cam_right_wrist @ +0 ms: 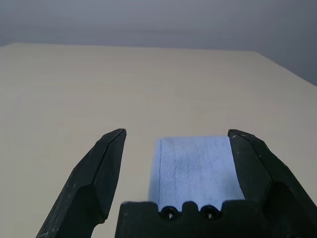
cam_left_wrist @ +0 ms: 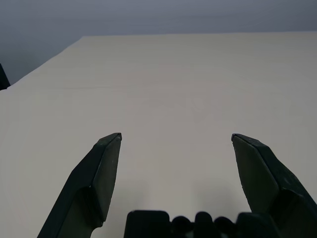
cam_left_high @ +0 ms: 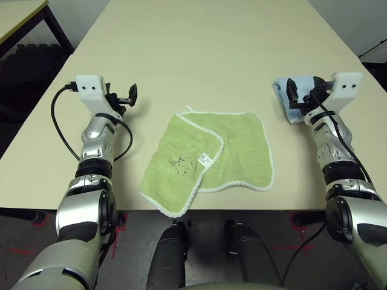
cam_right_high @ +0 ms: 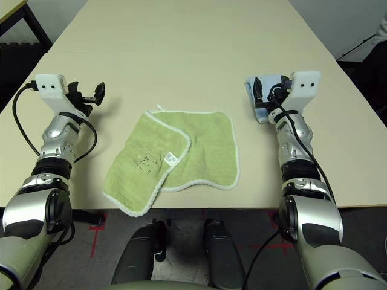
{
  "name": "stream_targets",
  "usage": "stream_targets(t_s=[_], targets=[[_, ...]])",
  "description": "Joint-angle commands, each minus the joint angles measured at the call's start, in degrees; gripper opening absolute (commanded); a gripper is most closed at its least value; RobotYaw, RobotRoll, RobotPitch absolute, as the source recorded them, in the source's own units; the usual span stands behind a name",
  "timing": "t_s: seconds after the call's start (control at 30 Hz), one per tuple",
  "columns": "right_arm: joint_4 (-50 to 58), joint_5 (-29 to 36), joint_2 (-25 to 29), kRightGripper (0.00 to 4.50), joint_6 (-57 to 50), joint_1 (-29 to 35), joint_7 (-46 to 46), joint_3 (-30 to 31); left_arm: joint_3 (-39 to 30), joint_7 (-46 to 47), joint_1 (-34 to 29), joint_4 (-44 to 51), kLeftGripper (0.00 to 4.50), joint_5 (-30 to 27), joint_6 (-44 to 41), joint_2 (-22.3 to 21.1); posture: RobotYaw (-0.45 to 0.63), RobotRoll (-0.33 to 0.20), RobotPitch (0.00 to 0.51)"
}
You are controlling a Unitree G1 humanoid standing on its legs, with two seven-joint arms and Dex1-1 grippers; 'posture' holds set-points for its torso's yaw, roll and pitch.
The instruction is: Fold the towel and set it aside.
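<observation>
The towel (cam_left_high: 211,158), light green terry with white edging, lies near the table's front edge in the middle, loosely doubled, one flap with a small dark motif and white tag lying over the rest. My left gripper (cam_left_high: 130,94) hovers open to the towel's left, a short way off, nothing between its fingers (cam_left_wrist: 101,173). My right gripper (cam_left_high: 292,92) stands open to the towel's right, just above a light blue folded cloth (cam_right_wrist: 195,166), holding nothing.
The light blue folded cloth (cam_left_high: 284,96) lies on the beige table (cam_left_high: 199,54) at the right. A second table's corner (cam_left_high: 18,15) shows at far left. Black cables run along both forearms.
</observation>
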State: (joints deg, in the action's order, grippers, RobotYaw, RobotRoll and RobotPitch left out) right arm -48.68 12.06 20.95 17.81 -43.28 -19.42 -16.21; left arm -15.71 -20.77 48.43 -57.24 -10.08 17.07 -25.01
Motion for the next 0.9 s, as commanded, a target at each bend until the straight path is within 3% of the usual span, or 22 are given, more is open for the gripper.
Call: stream_targets(t_s=[0.03,0.43,0.7,0.9], targets=[[2.54,0.33,-0.45,4.48,-0.69,1.95,0.11,0.2,0.38,-0.58,-0.3,-1.61,4.5,0.5,0.53,-0.2,-0.01,0.0,0.147],[4.04,-0.18,0.05,4.48,-2.62,1.99,-0.03,0.24,0.45,-1.36,1.34,-4.06,4.5,0.07,0.66,-0.3,-0.01,0.0,0.156],[0.62,-1.28,-1.76,4.48,-2.23,-0.11,1.12,1.3,-0.91,1.51,2.25,-5.86,4.5,0.07,1.03,-2.87,0.06,0.0,0.152],[-2.35,-0.66,-1.39,4.48,-1.52,-1.75,-0.84,1.32,0.42,-8.25,2.07,-5.46,4.5,-0.45,-0.5,-4.6,0.07,0.0,0.137]])
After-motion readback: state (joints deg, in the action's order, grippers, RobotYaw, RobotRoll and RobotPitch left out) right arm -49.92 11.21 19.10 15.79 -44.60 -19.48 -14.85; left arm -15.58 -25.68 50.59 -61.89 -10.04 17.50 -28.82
